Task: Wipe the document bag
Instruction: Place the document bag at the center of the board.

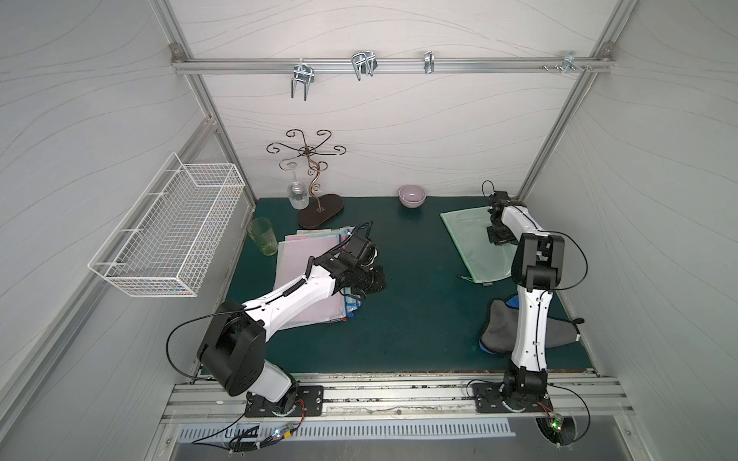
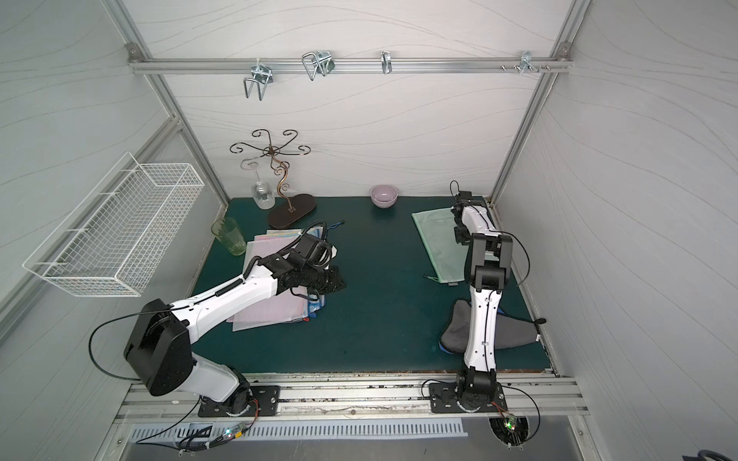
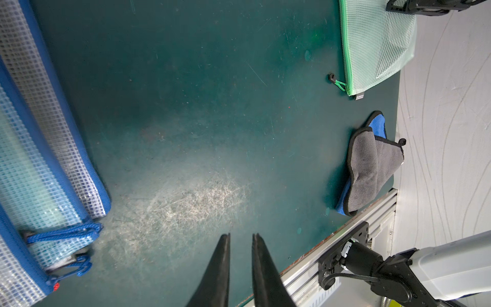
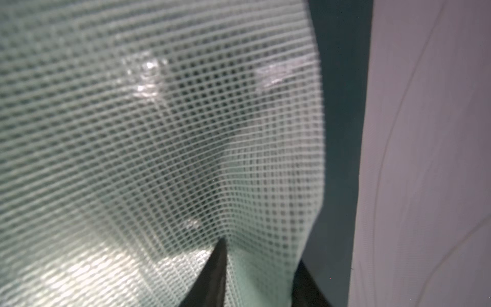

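Right claw (image 4: 261, 252): fingers spread, edge of green mesh document bag (image 1: 467, 243) between them, mesh buckled there, not pinched tight. Bag lies on desk (image 1: 399, 319), right of centre in both top views. Left claw (image 3: 241, 235): narrow slit, empty, over bare desk. Grey cloth (image 1: 495, 331) lower right, apart from both claws.

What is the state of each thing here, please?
Green document bag: lying down, one edge raised.
Cloth: crumpled, untouched.
Right gripper: open around bag edge.
Left gripper: slightly open, empty.
Bag stack: lying flat.
Tumbler: upright, empty.
Bowl: upright, empty.
Wine glass: hanging upside down.
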You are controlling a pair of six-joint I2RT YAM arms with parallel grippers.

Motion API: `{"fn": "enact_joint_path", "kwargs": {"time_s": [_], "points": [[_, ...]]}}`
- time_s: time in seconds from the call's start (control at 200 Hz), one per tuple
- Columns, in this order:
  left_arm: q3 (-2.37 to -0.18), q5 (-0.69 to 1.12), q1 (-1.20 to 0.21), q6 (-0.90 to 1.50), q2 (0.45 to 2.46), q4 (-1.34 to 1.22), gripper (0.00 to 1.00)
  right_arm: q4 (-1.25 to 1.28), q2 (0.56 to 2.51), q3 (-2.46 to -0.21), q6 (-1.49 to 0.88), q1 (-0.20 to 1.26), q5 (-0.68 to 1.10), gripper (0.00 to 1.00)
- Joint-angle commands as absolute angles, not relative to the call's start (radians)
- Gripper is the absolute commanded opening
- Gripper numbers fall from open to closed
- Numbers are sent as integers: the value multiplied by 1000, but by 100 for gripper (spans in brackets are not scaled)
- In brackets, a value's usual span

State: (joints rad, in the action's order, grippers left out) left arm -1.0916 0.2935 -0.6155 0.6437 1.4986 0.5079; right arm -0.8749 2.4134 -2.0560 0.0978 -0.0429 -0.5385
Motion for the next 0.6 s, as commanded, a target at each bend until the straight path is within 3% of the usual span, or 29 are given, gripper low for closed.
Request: {"fn": "enact_joint_path", "kwargs": {"time_s": [0.0,0.065,0.13,0.35,0.56,0.595], "points": [[-1109,273,-606,620,1471,514,20,-911,2376,-2074,32,-61,-557,75],[-1101,262,-602,617,1458,523,21,-906,2353,-2074,14,-64,-553,79],[-1088,247,-597,617,1444,534,27,-905,2320,-2074,-11,-64,-541,98],[-955,210,-517,707,1354,539,43,-921,2132,-2012,-141,-1,-295,99],[-914,36,-448,748,1324,674,51,-912,1989,-1835,-209,268,-92,99],[-918,9,-446,745,1334,694,63,-904,1969,-1799,-224,317,-81,99]]}}
